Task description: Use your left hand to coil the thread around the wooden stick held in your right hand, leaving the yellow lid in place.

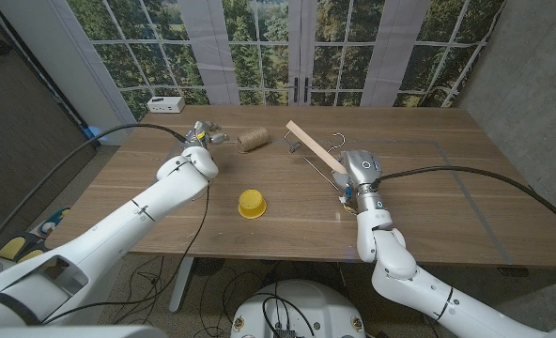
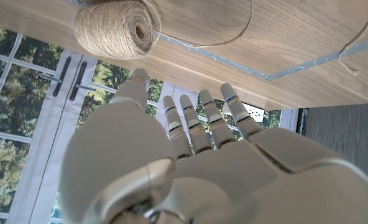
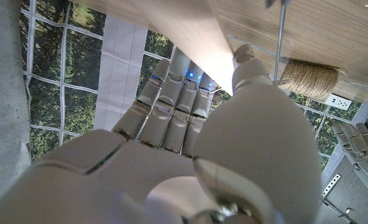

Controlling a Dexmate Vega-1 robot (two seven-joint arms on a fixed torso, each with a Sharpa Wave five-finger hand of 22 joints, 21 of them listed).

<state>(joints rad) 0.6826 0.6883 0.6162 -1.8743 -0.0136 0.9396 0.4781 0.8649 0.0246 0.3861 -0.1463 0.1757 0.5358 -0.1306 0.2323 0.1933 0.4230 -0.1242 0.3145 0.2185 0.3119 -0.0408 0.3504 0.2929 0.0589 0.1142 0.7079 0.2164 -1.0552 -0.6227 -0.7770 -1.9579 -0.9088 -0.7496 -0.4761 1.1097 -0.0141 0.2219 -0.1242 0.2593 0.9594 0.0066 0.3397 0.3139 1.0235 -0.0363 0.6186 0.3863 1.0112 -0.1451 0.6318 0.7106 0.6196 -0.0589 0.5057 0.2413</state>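
Note:
My right hand (image 1: 358, 172) grips a flat wooden stick (image 1: 314, 147) that slants up toward the table's far middle; the stick (image 3: 196, 37) passes between that hand's (image 3: 190, 124) fingers and thumb. A spool of brown thread (image 1: 253, 140) lies on its side left of the stick, with a loose strand (image 2: 234, 34) curving off the spool (image 2: 115, 28) across the table. My left hand (image 1: 203, 136) hovers just left of the spool, fingers apart and holding nothing; this hand (image 2: 190, 155) reaches toward the spool. The yellow lid (image 1: 251, 203) sits on the table nearer me.
A metal wire piece (image 1: 327, 143) is joined to the stick. A white power strip (image 1: 166, 104) sits at the table's far left corner. Black cables trail from both arms. Tape lines mark a rectangle on the wooden table (image 1: 428, 188).

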